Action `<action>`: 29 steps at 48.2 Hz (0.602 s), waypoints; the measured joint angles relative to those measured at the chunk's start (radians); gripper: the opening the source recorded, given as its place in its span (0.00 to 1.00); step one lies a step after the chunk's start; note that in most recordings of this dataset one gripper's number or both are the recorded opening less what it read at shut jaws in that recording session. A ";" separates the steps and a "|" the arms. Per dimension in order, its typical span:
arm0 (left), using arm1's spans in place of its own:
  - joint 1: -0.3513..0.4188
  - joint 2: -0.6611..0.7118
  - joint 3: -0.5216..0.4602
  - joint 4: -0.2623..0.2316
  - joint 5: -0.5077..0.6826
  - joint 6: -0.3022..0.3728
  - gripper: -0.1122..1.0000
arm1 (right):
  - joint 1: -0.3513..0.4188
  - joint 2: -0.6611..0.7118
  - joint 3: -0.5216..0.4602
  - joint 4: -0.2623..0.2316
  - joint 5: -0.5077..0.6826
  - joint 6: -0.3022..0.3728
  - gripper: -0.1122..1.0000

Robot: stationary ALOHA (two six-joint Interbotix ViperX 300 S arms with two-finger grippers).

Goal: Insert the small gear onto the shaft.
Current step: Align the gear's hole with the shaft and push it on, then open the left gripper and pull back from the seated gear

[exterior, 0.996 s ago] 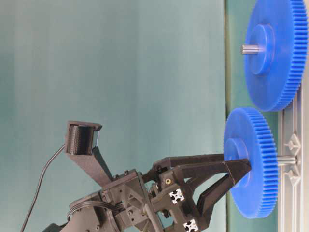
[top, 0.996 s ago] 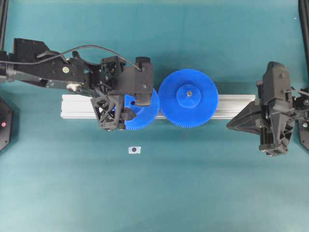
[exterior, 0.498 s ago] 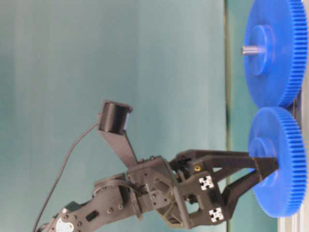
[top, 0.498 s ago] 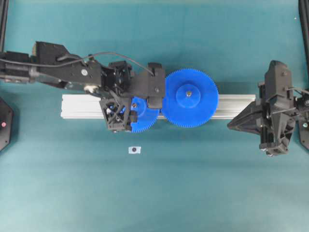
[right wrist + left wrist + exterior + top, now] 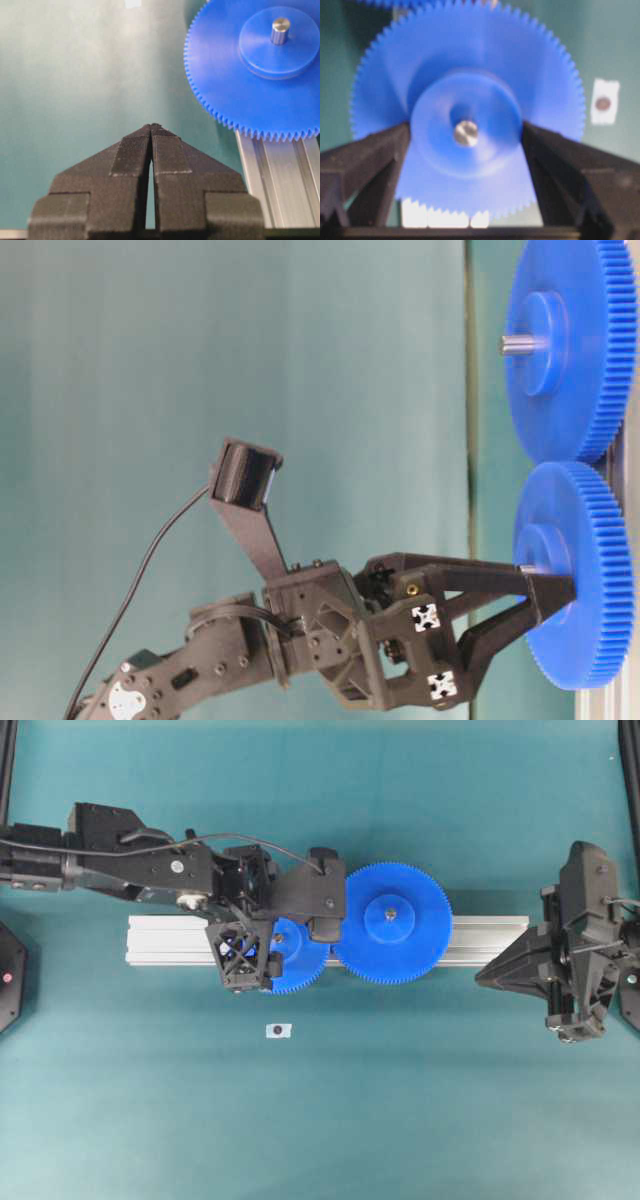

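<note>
Teal worktop [image 5: 400, 1100]: your left gripper [image 5: 466, 131] reaches low along the rail [image 5: 170, 942], jaws clamped on the small gear [image 5: 465, 112] hub, shaft [image 5: 465, 133] in its bore, teeth meeting the larger gear [image 5: 391, 923]. Right gripper [image 5: 151, 131] idles, jaws together.

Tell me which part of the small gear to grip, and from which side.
Grip the small gear by its raised round hub, from above along the shaft. The hub stands proud of the toothed disc, so fingers fit either side, as the left pincer holds it now, and the teeth stay free beside the larger gear.
</note>
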 measured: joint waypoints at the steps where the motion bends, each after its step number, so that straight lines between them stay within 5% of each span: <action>1: 0.000 -0.003 -0.005 0.000 0.002 0.000 0.86 | -0.002 -0.002 0.002 0.000 -0.002 0.002 0.14; 29: 0.006 -0.089 -0.005 0.000 0.000 -0.046 0.86 | 0.000 -0.014 0.009 0.000 0.000 0.000 0.14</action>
